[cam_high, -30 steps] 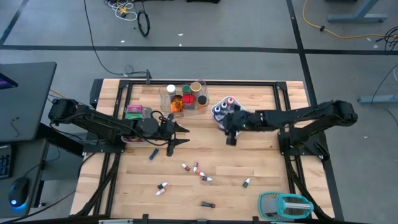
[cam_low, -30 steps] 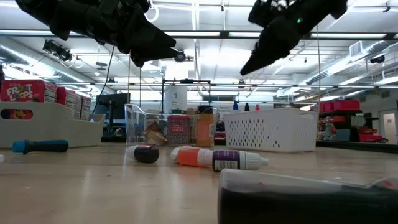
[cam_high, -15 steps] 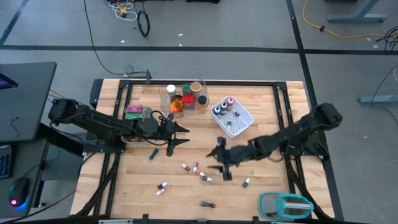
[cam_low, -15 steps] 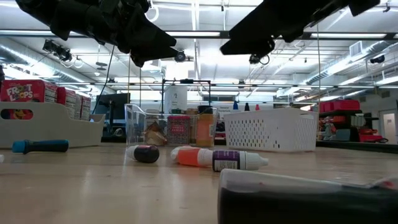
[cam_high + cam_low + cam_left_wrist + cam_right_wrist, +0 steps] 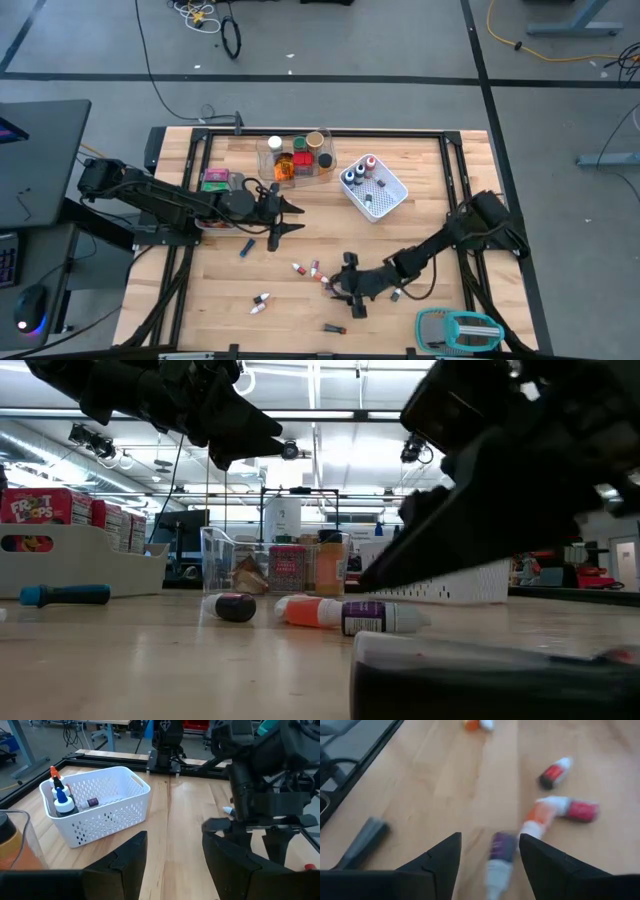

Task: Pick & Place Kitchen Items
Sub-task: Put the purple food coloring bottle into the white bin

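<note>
**A:** Which vial is the right tool set up for?

**B:** The purple vial — in the right wrist view it lies just ahead of the two fingers, in line with the gap between them. The fingers stand apart with nothing in them.

**A:** And its long axis?

**B:** It runs along the tool's line of sight, white cap toward the fingers, so the fingers would close across its narrow width. That suits a straight descent, I'd judge.

**A:** Anything crowding it?

**B:** An orange vial and a red vial lie close beside it, a red-and-black one a little beyond. Bare surface on the other side, toward the front edge.

**A:** The left tool?

**B:** Waiting above the middle-left of the surface, fingers apart, empty — well apart from this cluster. The right arm is plainly nearer.
</note>
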Controlling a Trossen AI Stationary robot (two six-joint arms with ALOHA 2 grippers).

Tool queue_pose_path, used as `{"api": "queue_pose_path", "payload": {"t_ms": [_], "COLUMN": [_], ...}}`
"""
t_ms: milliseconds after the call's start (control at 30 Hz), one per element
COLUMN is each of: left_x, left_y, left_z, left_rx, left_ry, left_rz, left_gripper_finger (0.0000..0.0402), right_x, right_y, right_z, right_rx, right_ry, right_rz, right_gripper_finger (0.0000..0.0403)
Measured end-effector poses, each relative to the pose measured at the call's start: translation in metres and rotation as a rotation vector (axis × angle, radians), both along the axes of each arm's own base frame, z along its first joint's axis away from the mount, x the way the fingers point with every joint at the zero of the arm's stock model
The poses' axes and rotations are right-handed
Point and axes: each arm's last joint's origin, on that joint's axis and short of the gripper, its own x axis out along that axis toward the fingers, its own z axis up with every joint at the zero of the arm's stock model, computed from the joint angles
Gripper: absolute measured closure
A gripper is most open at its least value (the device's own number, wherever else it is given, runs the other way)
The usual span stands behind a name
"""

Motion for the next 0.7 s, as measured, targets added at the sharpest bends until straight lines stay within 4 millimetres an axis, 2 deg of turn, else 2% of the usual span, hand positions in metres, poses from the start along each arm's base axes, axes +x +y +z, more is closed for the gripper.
{"api": "queue_pose_path", "payload": {"t_ms": [133,233,467,700], "left_x": [0.000,0.000,0.000,0.000], "left_y": [0.000,0.000,0.000,0.000], "left_z": [-0.001,-0.001,-0.001,-0.001], "left_rx": [0.013,0.016,0.045,0.054], "left_ry": [0.011,0.011,0.012,0.012], "left_rz": [-0.005,-0.006,-0.014,-0.016], "left_gripper_finger": [0.0200,0.0200,0.0200,0.0200], "right_x": [-0.003,-0.006,-0.006,-0.005], "right_y": [0.012,0.012,0.014,0.014], "right_z": [-0.017,-0.031,-0.037,-0.035], "right_rx": [-0.047,-0.099,-0.088,-0.085], "right_ry": [-0.039,-0.028,-0.022,-0.040], "right_rz": [-0.045,-0.119,-0.144,-0.138], "right_gripper_finger": [0.0195,0.0195,0.0204,0.0263]}}
